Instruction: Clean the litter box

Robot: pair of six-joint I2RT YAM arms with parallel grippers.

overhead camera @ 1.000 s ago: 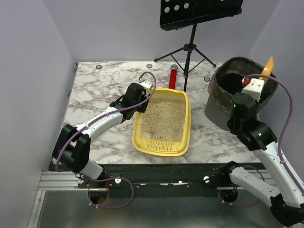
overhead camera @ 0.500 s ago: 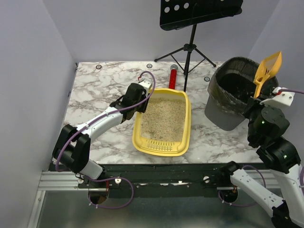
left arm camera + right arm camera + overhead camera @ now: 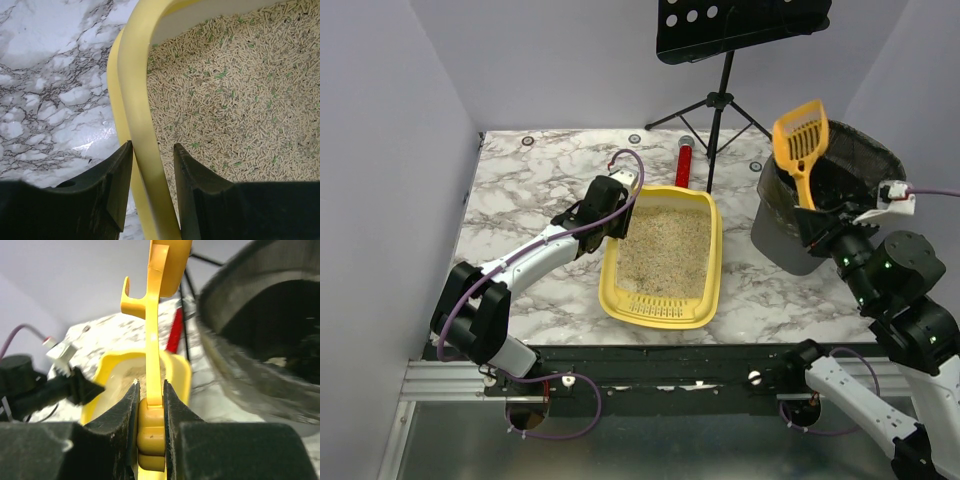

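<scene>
Litter box point(image 3: 658, 310): left wall between left end effector's open fingers; right end effector point(image 3: 150, 392) grips scoop point(image 3: 798, 130).

No lettering, labels, brands or numbers legible anywhere. Litter box point(image 3: 658, 318), slotted scoop point(image 3: 799, 132), mesh bin point(image 3: 778, 238), music stand point(image 3: 740, 25) and marbled tabletop point(image 3: 520, 200) all show plain surfaces.
</scene>
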